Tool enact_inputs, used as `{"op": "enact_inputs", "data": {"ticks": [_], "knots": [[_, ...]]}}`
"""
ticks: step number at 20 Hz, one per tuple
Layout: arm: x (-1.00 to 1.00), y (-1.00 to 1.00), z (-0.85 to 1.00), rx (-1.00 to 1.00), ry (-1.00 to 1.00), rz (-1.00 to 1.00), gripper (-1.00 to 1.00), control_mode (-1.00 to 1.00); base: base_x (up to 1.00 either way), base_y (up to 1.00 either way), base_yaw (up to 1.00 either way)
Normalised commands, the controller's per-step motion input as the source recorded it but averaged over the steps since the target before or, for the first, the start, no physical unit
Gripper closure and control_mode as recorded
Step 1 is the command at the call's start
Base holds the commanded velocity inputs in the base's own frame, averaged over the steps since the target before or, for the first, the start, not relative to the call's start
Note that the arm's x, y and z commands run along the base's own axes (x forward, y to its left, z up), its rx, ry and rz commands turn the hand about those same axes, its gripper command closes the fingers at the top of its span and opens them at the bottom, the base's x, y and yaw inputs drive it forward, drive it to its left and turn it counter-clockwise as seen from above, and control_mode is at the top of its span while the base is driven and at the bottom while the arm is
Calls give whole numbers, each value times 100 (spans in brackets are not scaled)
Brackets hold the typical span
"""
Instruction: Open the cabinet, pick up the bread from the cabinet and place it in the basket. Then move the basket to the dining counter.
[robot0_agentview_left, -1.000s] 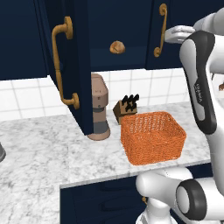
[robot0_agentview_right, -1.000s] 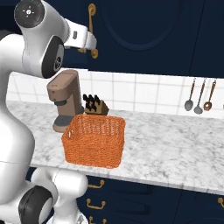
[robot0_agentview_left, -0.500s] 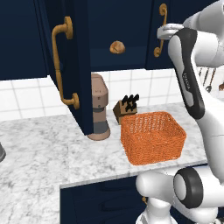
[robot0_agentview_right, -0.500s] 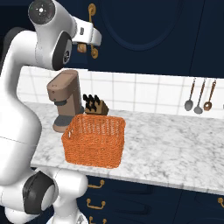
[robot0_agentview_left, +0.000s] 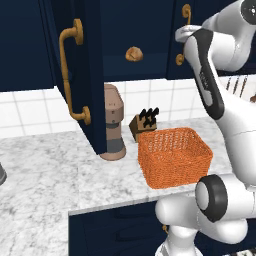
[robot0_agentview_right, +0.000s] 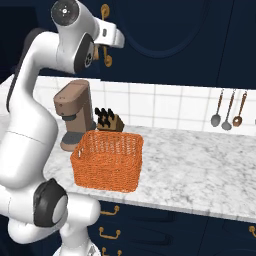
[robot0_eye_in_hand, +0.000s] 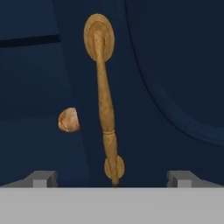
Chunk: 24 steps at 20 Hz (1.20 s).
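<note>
One small round bread roll (robot0_agentview_left: 134, 53) sat on the shelf inside the dark navy wall cabinet (robot0_agentview_left: 125, 35), seen through the gap left by the one door (robot0_agentview_left: 82, 75) that stood swung out toward the room; the roll was too round to show any clear long axis or heading. In the hand view the roll (robot0_eye_in_hand: 68, 120) lay just left of a brass handle (robot0_eye_in_hand: 105, 96) that ran lengthwise up the frame, its two round mounts at either end, fixed to the shut door beside the opening. The gripper (robot0_eye_in_hand: 111, 178) faced that handle with its two fingertips (robot0_eye_in_hand: 41, 178) spread wide on either side, holding nothing and touching nothing that could be made out. From the left base view the white arm (robot0_agentview_left: 210, 85) reached up to the height of the shelf, to the right of the roll. Below, one orange woven basket (robot0_agentview_left: 174, 156) stood upright and open-topped on the marble worktop (robot0_agentview_left: 45, 175), its long axis running roughly across the counter's width, with nothing visible inside it. One brown coffee machine (robot0_agentview_left: 113, 122) stood to its left, and one knife block (robot0_agentview_left: 145, 123) sat between them against the tiled wall. In the right base view three utensils (robot0_agentview_right: 228, 110) hung on the wall, well apart from the basket (robot0_agentview_right: 107, 159).
</note>
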Motion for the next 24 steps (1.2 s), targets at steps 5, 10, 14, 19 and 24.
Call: {"op": "enact_inputs", "data": {"ticks": [5, 10, 14, 19, 24], "knots": [[43, 0, -4, -2, 0, 0, -100, -100, 0, 0, 0], [47, 0, -13, -1, 0, 0, -100, -100, 0, 0, 0], [49, 0, -15, 0, 0, 0, -100, -100, 0, 0, 0], [77, 0, -25, -1, 0, 0, -100, -100, 0, 0, 0], [69, 1, -77, -5, -16, 0, 100, -100, 0, 0, 0]]}}
